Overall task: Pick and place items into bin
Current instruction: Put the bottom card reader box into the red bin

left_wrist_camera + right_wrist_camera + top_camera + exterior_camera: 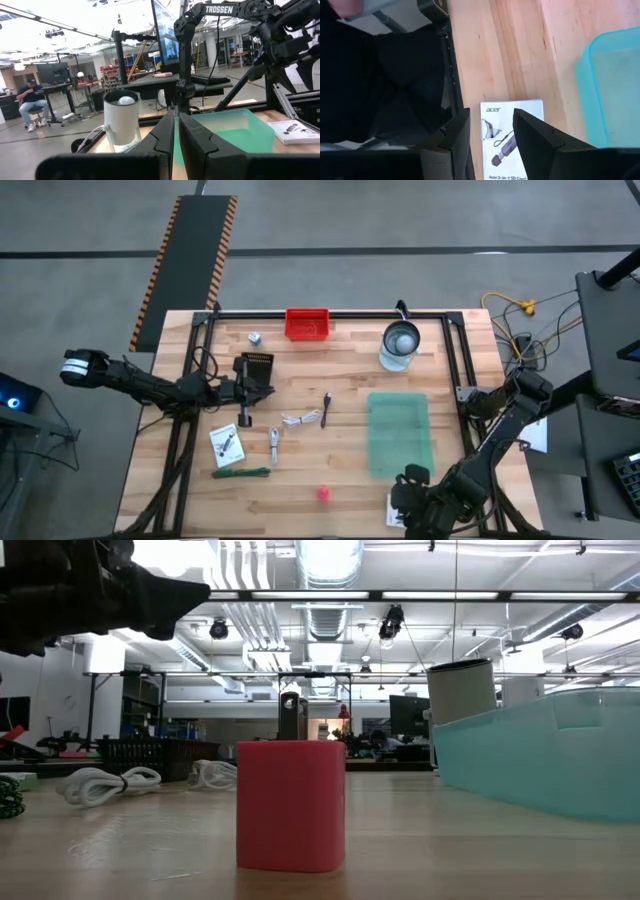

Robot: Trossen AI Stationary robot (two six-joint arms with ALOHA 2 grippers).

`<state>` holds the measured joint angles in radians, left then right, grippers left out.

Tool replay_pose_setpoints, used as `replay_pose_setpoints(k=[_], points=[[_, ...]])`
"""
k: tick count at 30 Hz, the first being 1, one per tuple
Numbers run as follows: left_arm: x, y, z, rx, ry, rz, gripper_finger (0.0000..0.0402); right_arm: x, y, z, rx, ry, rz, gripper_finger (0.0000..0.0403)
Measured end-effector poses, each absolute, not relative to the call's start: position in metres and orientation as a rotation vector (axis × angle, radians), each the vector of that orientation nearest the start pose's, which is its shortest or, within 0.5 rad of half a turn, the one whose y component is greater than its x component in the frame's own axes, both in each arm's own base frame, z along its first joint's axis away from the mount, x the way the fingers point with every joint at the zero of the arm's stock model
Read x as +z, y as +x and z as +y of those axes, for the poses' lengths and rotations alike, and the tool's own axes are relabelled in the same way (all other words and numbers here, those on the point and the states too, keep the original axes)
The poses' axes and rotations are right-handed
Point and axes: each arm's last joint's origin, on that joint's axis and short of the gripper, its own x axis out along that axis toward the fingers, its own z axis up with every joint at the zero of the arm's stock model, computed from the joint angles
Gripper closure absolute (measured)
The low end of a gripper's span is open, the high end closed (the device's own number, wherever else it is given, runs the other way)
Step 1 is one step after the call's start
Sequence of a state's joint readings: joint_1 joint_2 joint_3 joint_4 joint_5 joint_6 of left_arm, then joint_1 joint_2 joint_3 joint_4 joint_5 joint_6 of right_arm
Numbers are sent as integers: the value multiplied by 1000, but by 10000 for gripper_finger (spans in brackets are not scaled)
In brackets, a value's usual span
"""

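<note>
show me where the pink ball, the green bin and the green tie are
pink ball [323, 493]: high view, point on its middle.
green bin [400, 472]: high view, point on its near rim.
green tie [240, 473]: high view, point midway along its length.

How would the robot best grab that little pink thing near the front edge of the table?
Probably from straight above, fingers closing on two opposite sides. The pink ball sits alone on bare wood, clear of the green bin, so nothing blocks the fingers. In the low view its sides look flat.
</note>
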<state>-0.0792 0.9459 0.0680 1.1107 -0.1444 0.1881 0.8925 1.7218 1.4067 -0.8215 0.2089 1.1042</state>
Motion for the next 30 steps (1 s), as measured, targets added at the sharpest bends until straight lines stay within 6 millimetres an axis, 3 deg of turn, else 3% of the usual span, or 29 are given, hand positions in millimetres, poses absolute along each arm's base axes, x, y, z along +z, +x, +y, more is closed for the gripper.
replay_pose_setpoints(k=[9,15,30], points=[[185,160,-8,66,-17,-214,391,259,226,272,86,311,1152,266],[182,159,-8,65,-18,-202,391,257,225,277,74,366,1151,266],[181,158,-8,65,-17,-203,391,216,234,313,43,459,1292,266]])
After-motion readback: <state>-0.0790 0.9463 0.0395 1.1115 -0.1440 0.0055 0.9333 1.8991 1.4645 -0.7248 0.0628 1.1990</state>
